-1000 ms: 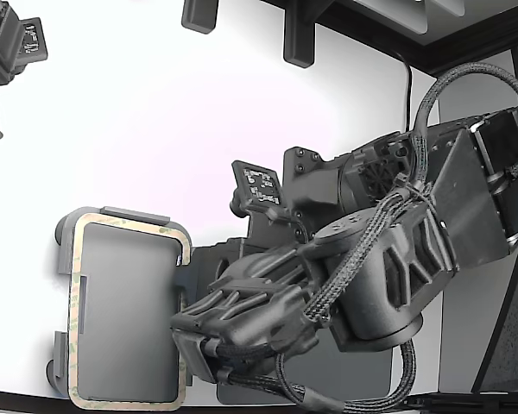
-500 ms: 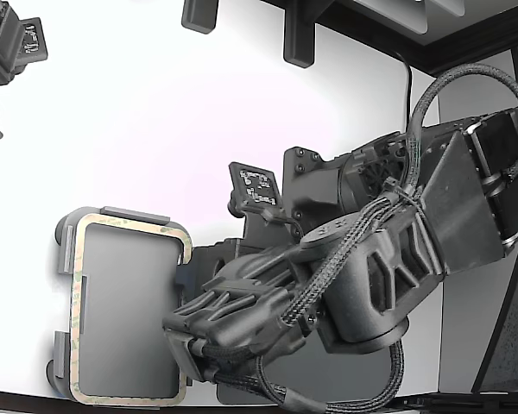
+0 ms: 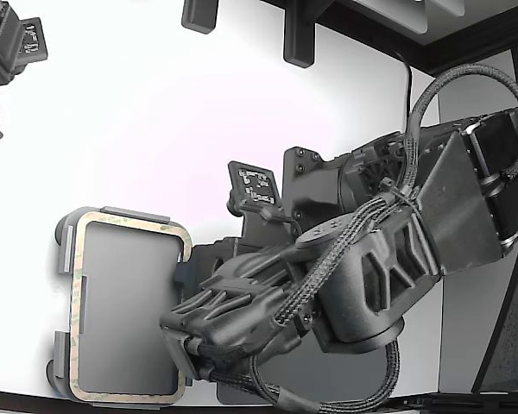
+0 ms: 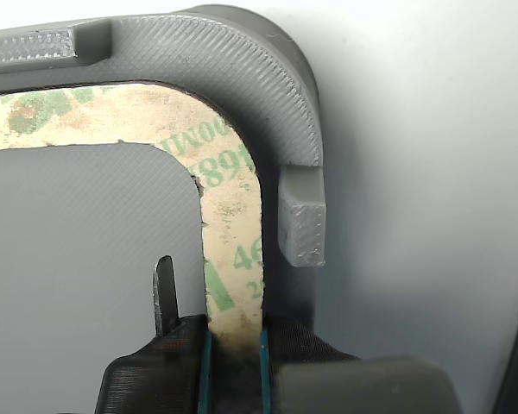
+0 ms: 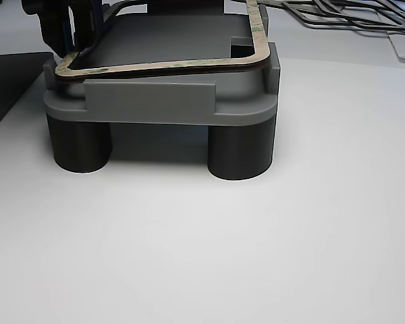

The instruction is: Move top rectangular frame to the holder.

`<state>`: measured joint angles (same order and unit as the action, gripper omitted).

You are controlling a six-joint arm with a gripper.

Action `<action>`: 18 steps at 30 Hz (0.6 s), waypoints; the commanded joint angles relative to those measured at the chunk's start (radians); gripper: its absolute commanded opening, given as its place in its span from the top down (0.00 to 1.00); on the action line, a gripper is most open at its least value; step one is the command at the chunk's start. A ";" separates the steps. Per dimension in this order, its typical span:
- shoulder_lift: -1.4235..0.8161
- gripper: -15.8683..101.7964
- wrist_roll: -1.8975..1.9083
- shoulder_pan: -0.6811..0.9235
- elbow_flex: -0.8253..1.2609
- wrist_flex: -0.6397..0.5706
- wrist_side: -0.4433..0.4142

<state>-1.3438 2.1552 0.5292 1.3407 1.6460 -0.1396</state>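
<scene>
frame [image 3: 79, 259]: held just above the holder [image 3: 65, 233], not yet down inside its raised tabs; the other view shows it raised above the plate's top.
tool [image 4: 235, 345]: closed down on one long side of the frame, nipping the strip.
done: frame gripped and over the holder, on the white counter [image 5: 256, 256].
left: you've yet to lower the frame into the holder, release and back off.
</scene>
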 commanded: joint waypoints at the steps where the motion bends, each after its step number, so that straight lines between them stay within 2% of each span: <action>1: -0.017 0.89 -0.002 -0.017 -0.020 0.009 -0.002; 3: -0.014 0.81 -0.005 -0.017 -0.023 0.008 -0.002; 4: -0.012 0.73 -0.006 -0.017 -0.025 0.008 -0.003; 5: -0.012 0.62 -0.008 -0.017 -0.025 0.008 -0.005; 6: -0.012 0.44 -0.011 -0.017 -0.025 0.008 -0.008; 7: -0.012 0.10 -0.012 -0.017 -0.026 0.008 -0.008; 9: -0.012 0.02 -0.018 -0.017 -0.031 0.006 -0.012; 13: -0.008 0.02 -0.061 -0.015 -0.069 0.006 -0.032; 15: -0.026 0.02 -0.130 -0.009 -0.095 0.008 -0.075; 18: -0.137 0.02 -0.347 0.006 -0.055 -0.031 -0.195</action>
<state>-1.3744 1.9850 0.5415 1.2747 1.6414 -0.2531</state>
